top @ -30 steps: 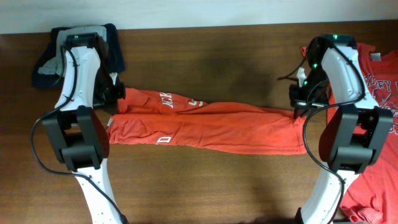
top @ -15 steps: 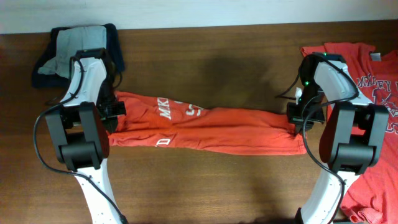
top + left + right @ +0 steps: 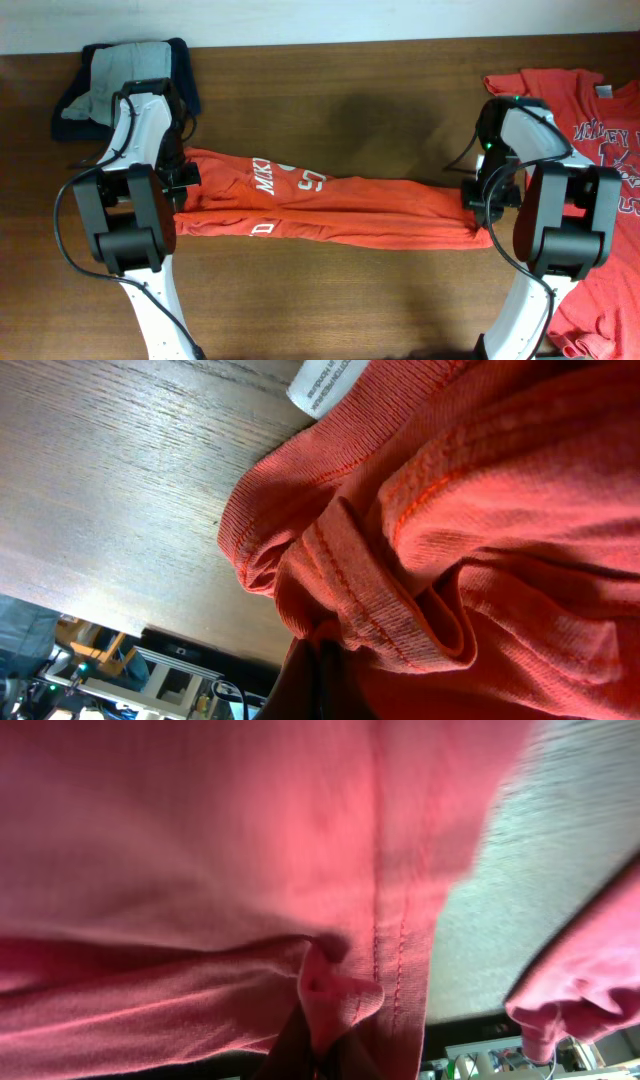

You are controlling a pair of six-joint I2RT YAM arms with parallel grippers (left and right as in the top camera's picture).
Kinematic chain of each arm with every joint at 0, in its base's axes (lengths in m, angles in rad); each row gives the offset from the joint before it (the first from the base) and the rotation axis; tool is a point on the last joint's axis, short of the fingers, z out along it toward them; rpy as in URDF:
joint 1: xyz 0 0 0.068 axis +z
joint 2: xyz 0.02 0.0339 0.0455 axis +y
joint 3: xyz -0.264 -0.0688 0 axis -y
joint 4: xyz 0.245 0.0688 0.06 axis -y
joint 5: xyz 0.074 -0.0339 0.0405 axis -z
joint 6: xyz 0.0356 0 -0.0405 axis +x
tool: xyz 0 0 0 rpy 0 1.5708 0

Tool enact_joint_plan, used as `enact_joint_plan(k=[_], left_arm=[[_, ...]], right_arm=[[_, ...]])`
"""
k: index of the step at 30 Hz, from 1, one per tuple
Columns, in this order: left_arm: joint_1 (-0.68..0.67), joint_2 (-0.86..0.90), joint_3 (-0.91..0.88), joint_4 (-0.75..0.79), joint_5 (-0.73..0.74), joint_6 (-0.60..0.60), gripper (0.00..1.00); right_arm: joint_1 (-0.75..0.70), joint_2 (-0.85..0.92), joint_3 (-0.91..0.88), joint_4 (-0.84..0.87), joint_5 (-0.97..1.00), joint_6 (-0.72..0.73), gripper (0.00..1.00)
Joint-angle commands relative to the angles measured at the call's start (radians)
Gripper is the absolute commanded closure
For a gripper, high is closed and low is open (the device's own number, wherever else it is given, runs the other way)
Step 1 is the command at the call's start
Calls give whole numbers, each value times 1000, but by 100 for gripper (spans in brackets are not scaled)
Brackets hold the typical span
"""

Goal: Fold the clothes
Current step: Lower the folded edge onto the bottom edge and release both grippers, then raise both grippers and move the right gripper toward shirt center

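An orange-red T-shirt (image 3: 330, 205) with white lettering lies stretched in a long folded band across the table between both arms. My left gripper (image 3: 180, 185) is shut on its left end; the left wrist view shows bunched hem fabric (image 3: 420, 560) pinched at the jaws and a white label (image 3: 325, 382) away from them. My right gripper (image 3: 478, 198) is shut on the right end; the right wrist view shows a fold of the shirt (image 3: 330, 985) clamped in the jaws (image 3: 325, 1040).
A second orange-red T-shirt (image 3: 600, 130) lies spread at the right edge, partly under the right arm. A dark blue and grey pile of clothes (image 3: 125, 75) sits at the back left. The wooden table (image 3: 330, 110) runs behind the shirt.
Both grippers have moved toward the front of the table, pulling the shirt's upper layer down over the lower one. The band is now narrower and straighter.
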State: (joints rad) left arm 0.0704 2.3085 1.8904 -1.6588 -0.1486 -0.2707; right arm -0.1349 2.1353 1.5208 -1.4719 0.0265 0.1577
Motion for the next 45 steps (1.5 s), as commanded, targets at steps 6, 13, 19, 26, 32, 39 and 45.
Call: enact_joint_plan(k=[6,13,19,26,32,39,45], left_arm=[[3,-9,-9,1,-32,-21,99],[3,-9,-6,-11,-32,-9,34],[4,-24,204,-30,-8,14,25],[-2,-31,411,-6,126,15,36],[-34,-28,363,114,267,79,99],[-109,-28,257,211,276,79,100],[-155,-28,165,281,276,79,99]], right_arm=[[8,-20,-39,41,35,13,96],[8,-20,-23,42,35,12,33],[9,-20,202,-71,34,12,13],[48,-22,336,-127,-195,-134,19],[167,-19,332,-34,-359,-233,96],[334,-19,330,39,-360,-233,96],[467,-13,330,97,-358,-192,96]])
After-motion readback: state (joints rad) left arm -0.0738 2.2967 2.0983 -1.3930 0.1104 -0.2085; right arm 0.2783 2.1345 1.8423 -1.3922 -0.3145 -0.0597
